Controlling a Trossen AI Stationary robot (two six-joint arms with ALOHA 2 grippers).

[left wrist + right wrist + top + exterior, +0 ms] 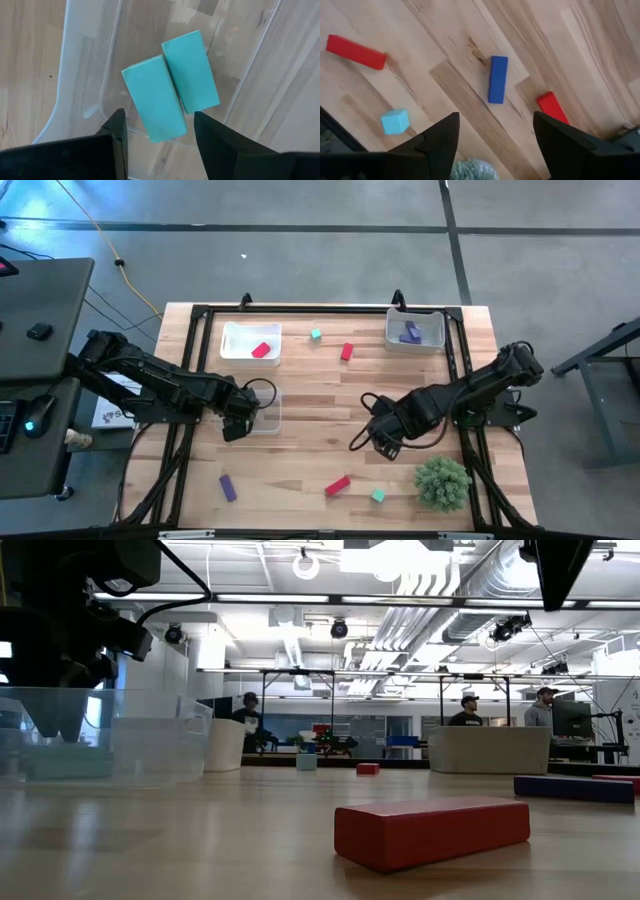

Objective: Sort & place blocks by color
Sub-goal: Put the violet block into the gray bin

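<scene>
Two teal bars (170, 95) lie side by side on the floor of a clear bin (265, 412), also seen as teal bars (65, 762) through the bin's wall. My left gripper (159, 145) hangs open just above them, left gripper (236, 423) at the bin's near-left corner. My right gripper (495, 150) is open over a blue bar, right gripper (383, 440), right of centre. On the table lie a red bar (337, 486), a purple bar (228, 487), teal cubes (378, 495) (316, 334) and a red block (347, 351).
A white bin (240, 332) at the far left holds a red block (262, 350). A grey bin (432, 340) at the far right holds purple blocks (410, 332). A green spiky plant ball (442, 480) sits at the near right. People stand far behind the table.
</scene>
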